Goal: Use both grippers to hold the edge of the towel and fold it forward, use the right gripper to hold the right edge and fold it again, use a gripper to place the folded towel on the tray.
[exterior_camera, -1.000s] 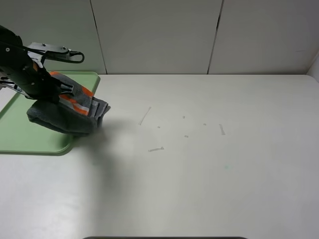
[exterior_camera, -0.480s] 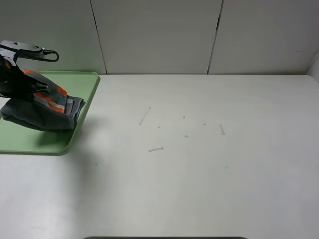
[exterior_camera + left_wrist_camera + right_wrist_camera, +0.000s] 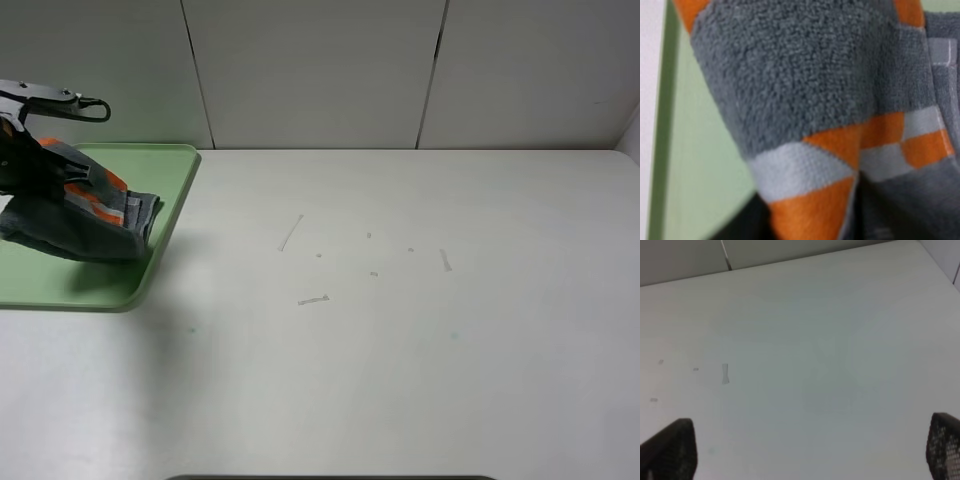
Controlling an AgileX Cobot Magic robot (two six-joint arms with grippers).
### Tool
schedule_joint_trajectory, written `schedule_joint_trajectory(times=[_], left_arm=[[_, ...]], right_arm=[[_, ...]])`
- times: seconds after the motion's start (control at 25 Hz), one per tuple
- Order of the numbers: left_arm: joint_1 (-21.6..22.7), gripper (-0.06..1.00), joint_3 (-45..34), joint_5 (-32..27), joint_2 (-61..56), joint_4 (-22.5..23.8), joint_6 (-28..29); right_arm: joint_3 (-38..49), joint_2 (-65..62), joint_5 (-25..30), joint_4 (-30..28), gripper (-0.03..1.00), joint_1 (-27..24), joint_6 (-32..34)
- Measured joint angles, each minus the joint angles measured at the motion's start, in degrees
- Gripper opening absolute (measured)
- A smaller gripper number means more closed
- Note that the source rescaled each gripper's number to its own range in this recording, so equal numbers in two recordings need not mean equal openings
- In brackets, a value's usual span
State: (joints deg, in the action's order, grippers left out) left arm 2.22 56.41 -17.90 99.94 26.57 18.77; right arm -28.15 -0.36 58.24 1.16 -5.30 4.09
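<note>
The folded towel (image 3: pixel 85 220) sits over the tray (image 3: pixel 170 190), bunched, its orange and white stripes facing up, with the left gripper (image 3: pixel 40 165) clamped on it at the tray's far left. The right gripper (image 3: pixel 810 450) has its fingertips (image 3: pixel 672 447) spread wide apart above the bare table (image 3: pixel 400 300), well away from the tray.

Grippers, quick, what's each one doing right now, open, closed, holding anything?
Left gripper: shut on the folded dark grey terry towel with orange and white stripes, over the pale green plastic tray.
Right gripper: open, holding nothing.
</note>
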Motion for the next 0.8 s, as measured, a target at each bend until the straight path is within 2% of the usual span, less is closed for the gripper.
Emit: schedule_joint_trajectory(times=[0.04,0.08,0.12,0.2,0.36,0.52,0.8], left_arm=[[0.0,0.7,0.0,-0.08,0.0,0.0,0.0],[0.0,0.8,0.0,-0.31,-0.05,0.0,-0.18],[0.0,0.88,0.0,-0.81,-0.12,0.0,-0.69],[0.0,0.95,-0.02,-1.85,-0.73,0.0,-2.9],[0.0,0.99,-0.02,-4.26,-3.28,-0.11,-5.51],[-0.18,1.0,-0.06,-9.86,-8.22,-0.34,-5.96],[-0.29,1.0,-5.1,-17.55,-24.06,-6.16,-6.04]], right_arm=[[0.0,0.0,0.0,0.0,1.0,0.0,0.0],[0.0,0.0,0.0,0.0,1.0,0.0,0.0],[0.0,0.0,0.0,0.0,1.0,0.0,0.0],[0.0,0.0,0.0,0.0,1.0,0.0,0.0],[0.0,0.0,0.0,0.0,1.0,0.0,0.0],[0.0,0.0,0.0,0.0,1.0,0.0,0.0],[0.0,0.0,0.0,0.0,1.0,0.0,0.0]])
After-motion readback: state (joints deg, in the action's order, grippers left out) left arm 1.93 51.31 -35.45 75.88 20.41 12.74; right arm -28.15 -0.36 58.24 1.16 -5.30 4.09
